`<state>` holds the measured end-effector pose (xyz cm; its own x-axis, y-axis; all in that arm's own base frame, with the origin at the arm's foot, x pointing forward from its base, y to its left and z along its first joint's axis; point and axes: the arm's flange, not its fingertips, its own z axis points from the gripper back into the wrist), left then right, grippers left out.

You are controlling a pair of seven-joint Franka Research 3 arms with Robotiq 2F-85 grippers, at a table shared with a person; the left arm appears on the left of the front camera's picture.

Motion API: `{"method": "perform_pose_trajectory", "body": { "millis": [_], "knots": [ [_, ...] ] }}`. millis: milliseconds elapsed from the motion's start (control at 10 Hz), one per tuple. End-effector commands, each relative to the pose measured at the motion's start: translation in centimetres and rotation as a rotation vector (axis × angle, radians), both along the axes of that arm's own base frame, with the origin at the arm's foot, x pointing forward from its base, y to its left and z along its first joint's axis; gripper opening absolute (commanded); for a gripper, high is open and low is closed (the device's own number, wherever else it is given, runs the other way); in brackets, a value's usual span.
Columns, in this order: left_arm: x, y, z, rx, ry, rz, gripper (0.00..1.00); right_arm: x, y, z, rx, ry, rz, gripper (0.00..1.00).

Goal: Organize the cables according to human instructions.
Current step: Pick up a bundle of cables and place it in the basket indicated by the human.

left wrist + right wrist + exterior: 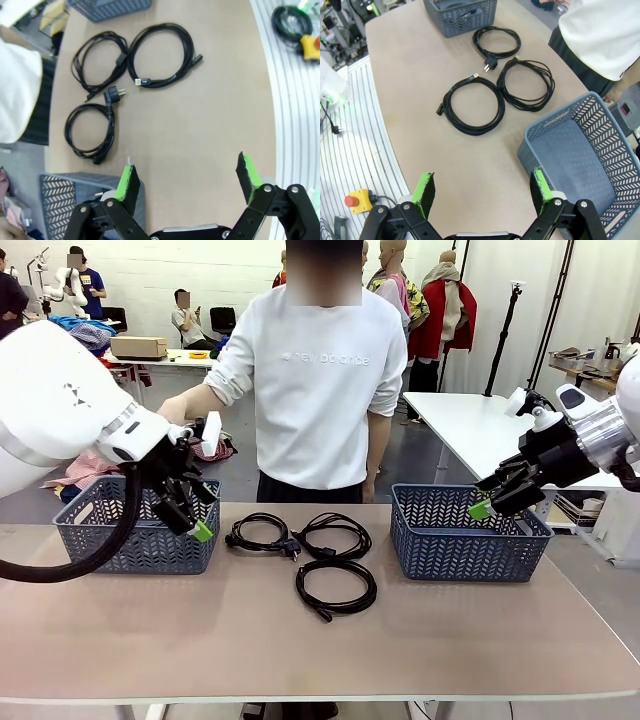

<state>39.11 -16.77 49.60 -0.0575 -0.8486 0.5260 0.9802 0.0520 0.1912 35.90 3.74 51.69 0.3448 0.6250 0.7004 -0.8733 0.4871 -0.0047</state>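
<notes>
— So, where's the cable sort at, as of this shot?

— Early, by the look of it. Three cables lie loose on the counter [300, 660], btwn two grey baskets, none of them binned. The first coil [497, 55], w/ a round plug, sits nearest the left basket [100, 540]. The second coil [527, 106] lies just beside it, on the person's side. The third coil [475, 130] is nearer the robot, touching or all but touching the second.

— And the baskets?

— The right basket [440, 540] looks bare inside, seen from the right wrist. In the left one there's something dark at the bottom, poss. a cable already dropped in, but I can't tell for sure.

— Pincers?

— The left pincer [186, 167] hangs over the left basket's corner, jaws spread wide, nothing btwn the green pads. The right pincer [481, 180] hovers by the near rim of the right basket, also wide & empty.

— The person?

— The person [315, 390] stands at the far side in a white top, right behind the coils. No clear pointing gesture that I can make out.

— What's left, then?

— Nearly all of it, I'd say: three coils to pick up & place wherever the person directs. At most one cord looks dealt with; the rest is pending.
</notes>
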Motion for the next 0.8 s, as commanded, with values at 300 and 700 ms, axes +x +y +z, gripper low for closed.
{"method": "perform_pose_trajectory", "body": {
  "millis": [300, 700],
  "knots": [
    [8.2, -5.4, 1.4, 0.193, -0.012, -0.065, 1.00, 0.3, -0.1, 0.1, 0.025, -0.016, 0.023, 1.00],
    [15.9, -9.4, -0.7, 0.312, -0.015, -0.062, 1.00, 0.3, -0.1, 0.1, 0.025, -0.016, 0.023, 1.00]
  ]
}}
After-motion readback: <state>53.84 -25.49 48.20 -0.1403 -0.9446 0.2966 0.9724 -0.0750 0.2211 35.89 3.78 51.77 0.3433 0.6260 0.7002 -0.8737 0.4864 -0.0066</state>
